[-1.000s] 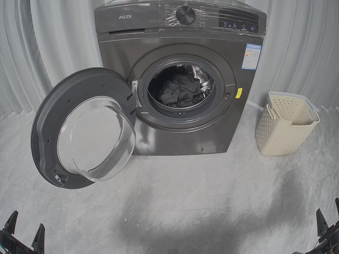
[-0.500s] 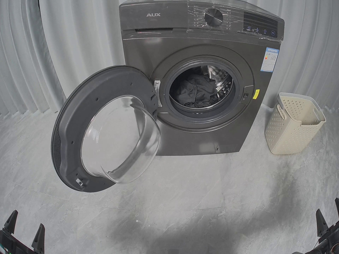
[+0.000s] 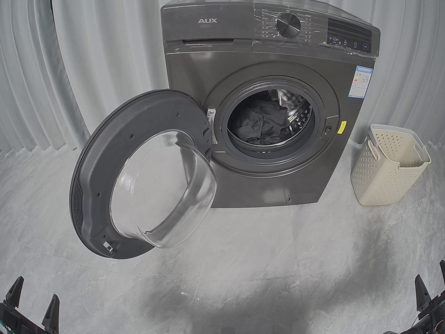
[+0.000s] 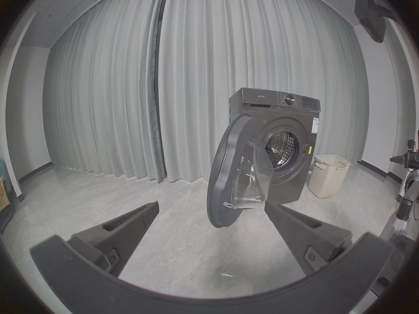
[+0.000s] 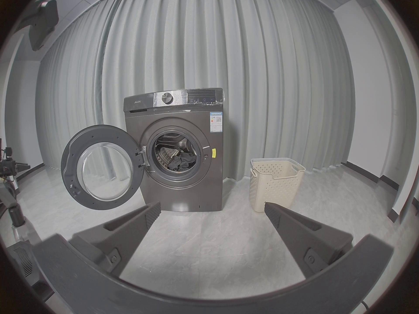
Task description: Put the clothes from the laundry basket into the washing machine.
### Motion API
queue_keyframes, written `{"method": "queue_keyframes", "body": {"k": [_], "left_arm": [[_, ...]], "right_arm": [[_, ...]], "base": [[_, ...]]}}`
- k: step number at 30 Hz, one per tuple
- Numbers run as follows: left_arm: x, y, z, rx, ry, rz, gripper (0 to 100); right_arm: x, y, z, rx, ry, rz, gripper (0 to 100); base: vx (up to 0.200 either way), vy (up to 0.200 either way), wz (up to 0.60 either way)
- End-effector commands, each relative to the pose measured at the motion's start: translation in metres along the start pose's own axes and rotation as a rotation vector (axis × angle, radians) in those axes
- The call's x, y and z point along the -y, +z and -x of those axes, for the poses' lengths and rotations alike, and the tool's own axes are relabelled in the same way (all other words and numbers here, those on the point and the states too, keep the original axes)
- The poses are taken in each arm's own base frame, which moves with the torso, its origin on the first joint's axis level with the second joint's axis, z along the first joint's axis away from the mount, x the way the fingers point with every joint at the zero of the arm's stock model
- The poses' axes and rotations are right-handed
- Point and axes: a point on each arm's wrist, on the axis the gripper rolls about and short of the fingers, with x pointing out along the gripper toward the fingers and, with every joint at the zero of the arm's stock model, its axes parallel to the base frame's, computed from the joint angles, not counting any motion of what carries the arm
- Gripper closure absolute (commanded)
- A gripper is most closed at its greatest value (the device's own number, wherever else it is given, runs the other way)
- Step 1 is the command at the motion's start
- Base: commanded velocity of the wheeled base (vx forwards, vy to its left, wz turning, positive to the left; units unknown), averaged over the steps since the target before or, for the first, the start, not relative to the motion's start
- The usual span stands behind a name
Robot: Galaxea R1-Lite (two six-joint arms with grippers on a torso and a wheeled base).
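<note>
Now, left gripper (image 3: 36, 289) and right gripper (image 5: 211, 206) wide, floor (image 3: 259, 256) between them and the door rim (image 3: 99, 237).

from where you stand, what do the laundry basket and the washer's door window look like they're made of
Laundry basket: likely moulded plastic, cream, matte; regular perforated holes and moulded-in handles suggest it. Door window: clear, glossy bowl, glass or clear plastic, can't tell which; floor shows through it and its rim catches highlights.
</note>
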Motion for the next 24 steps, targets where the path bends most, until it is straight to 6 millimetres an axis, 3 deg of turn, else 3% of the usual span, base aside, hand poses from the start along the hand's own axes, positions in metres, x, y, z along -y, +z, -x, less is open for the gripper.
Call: {"method": "queue_keyframes", "body": {"k": [1, 13, 15, 17, 18, 19, 20, 21, 24], "left_arm": [[0.000, -0.005, 0.000, 0.000, 0.000, 0.001, 0], [0.000, -0.005, 0.000, 0.001, 0.003, 0.007, 0], [0.000, 0.007, 0.002, 0.055, -0.005, 0.015, 0], [0.000, 0.041, 0.012, 0.161, -0.011, 0.015, 0], [0.000, 0.046, 0.013, 0.168, -0.014, 0.016, 0], [0.000, 0.069, 0.013, 0.156, -0.042, 0.015, 0], [0.000, 0.069, 0.013, 0.156, -0.042, 0.015, 0], [0.001, 0.079, -0.001, 0.078, -0.066, 0.014, 0], [0.002, 0.085, -0.018, -0.022, -0.119, 0.015, 0]], "right_arm": [[0.000, -0.005, 0.000, -0.002, 0.000, 0.000, 0], [0.000, -0.005, 0.000, -0.002, 0.000, 0.000, 0], [0.000, -0.005, 0.000, -0.002, 0.000, 0.000, 0], [0.000, -0.005, 0.000, -0.002, 0.000, 0.000, 0], [0.000, -0.005, 0.000, -0.002, 0.000, 0.000, 0], [0.000, -0.005, 0.000, 0.000, 0.000, 0.000, 0], [0.000, -0.005, 0.000, 0.000, 0.000, 0.000, 0], [0.000, -0.005, 0.000, 0.000, 0.000, 0.000, 0], [0.000, -0.005, 0.000, -0.002, 0.000, 0.000, 0]], "base": [[0.000, 0.000, 0.00], [0.000, 0.000, 0.00], [0.000, 0.000, 0.00], [0.000, 0.000, 0.00], [0.000, 0.000, 0.00], [0.000, 0.000, 0.00], [0.000, 0.000, 0.00], [0.000, 0.000, 0.00], [0.000, 0.000, 0.00]]}}
